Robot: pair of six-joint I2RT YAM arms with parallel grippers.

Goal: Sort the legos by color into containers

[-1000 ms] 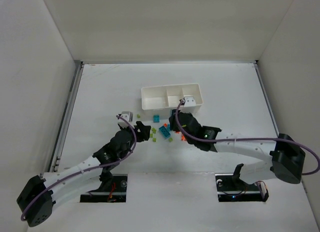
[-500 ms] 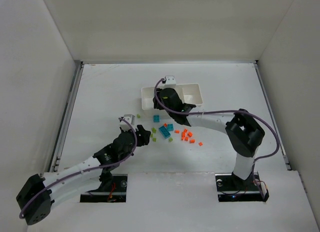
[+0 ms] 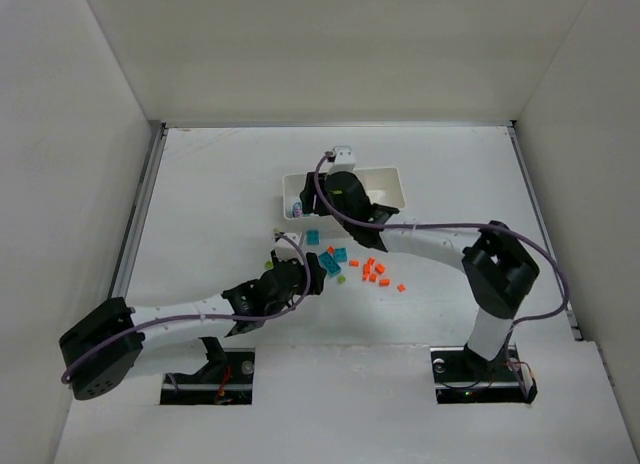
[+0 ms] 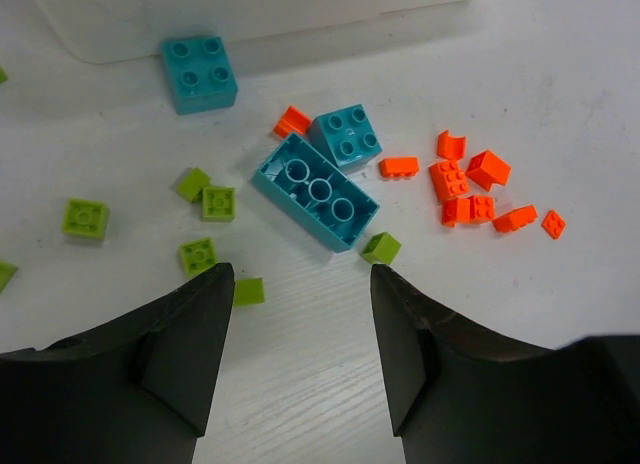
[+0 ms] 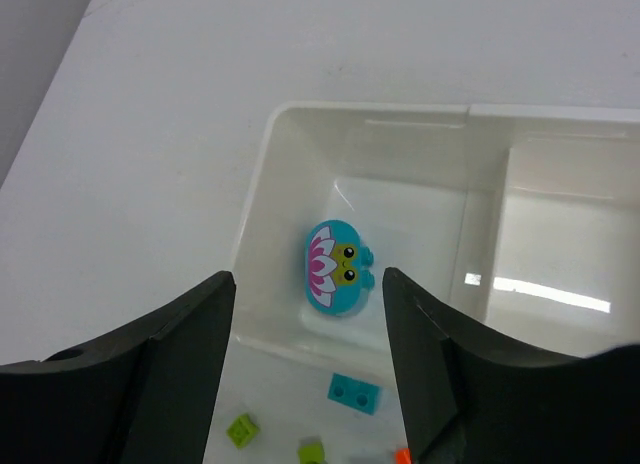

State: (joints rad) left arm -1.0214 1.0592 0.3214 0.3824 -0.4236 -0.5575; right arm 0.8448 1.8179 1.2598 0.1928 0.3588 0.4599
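I see the left gripper (image 4: 300, 284) parted and empty at the lower centre of the left wrist view, above the bench (image 4: 560, 74). The long teal brick (image 4: 318, 191) lies underside up at frame centre, with lime green bricks (image 4: 205, 202) to its left and orange bricks (image 4: 470, 184) to its right. The right gripper (image 5: 308, 282) hangs parted and empty over the tray (image 5: 262, 199). A teal printed piece (image 5: 336, 267) lies in the tray's left compartment. I judge the bricks light, rigid and slick, so I would grip across the flat side walls.
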